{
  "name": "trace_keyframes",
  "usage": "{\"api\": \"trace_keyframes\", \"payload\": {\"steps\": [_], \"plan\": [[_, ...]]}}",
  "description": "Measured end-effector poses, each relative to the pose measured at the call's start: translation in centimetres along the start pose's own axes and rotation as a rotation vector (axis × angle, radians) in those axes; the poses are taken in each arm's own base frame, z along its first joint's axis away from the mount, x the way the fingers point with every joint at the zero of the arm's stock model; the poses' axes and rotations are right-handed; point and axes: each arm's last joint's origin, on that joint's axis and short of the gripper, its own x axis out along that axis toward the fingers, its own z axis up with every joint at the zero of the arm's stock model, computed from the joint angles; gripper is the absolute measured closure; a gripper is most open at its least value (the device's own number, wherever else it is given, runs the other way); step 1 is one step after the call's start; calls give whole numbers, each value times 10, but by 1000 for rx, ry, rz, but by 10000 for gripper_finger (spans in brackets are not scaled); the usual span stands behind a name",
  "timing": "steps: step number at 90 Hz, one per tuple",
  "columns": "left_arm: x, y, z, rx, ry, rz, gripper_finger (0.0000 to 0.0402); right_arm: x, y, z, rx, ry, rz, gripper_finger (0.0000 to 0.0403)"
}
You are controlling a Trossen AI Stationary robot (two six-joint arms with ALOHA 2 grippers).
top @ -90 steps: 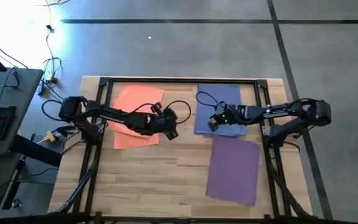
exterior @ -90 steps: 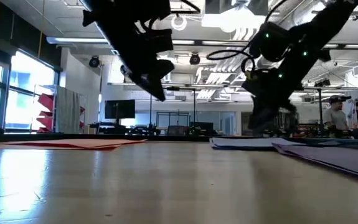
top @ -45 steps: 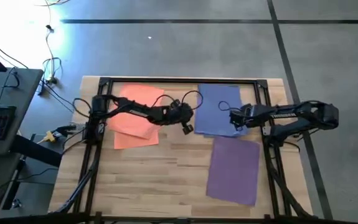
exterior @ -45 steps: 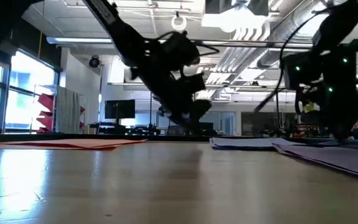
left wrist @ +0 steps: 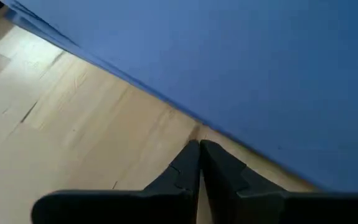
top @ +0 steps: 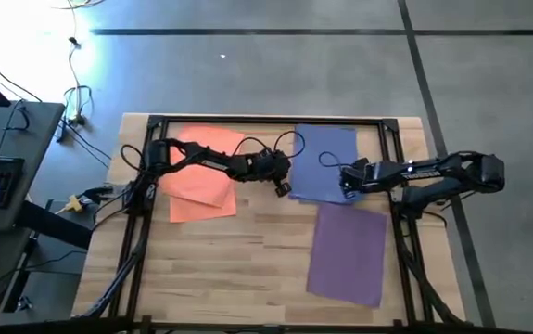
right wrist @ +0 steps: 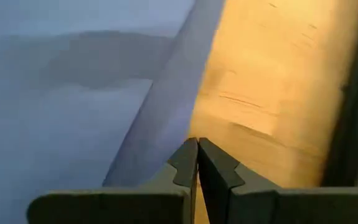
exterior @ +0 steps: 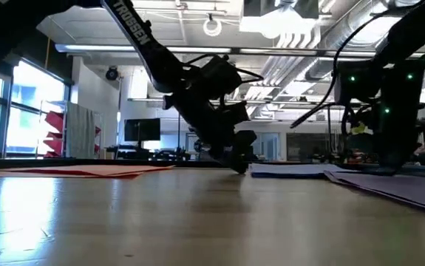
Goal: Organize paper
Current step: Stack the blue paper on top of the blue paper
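On the left we see the orange sheets [top: 203, 172], apart from both arms. Our left gripper [top: 282, 188], fingers pressed together, sits low on the wood just beside the blue stack's [top: 326, 158] left edge; that stack runs lengthwise away from us. Our right gripper [top: 348, 183], also closed, rests at its near-right edge, above the purple sheets [top: 349, 255].
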Motion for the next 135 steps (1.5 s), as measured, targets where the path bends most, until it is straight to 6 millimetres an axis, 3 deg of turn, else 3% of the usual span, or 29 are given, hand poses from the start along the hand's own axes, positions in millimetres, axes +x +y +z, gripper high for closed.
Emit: {"api": "trace_keyframes", "payload": {"steps": [30,60,80,108,135], "plan": [[0,-3,0,-5,-13,-20,401,-1,3,3,-11,-29,32,403],[-30,-4,9,22,61,-5,402,-5,2,2,-27,5,44,403],[-24,-5,-4,-24,89,-36,402,-3,4,-4,-80,4,66,403],[-19,-11,-4,-31,49,-80,401,-5,14,-1,-70,-39,165,403],[-19,-19,-7,-21,51,-81,401,-5,14,0,-75,-80,141,403]]}}
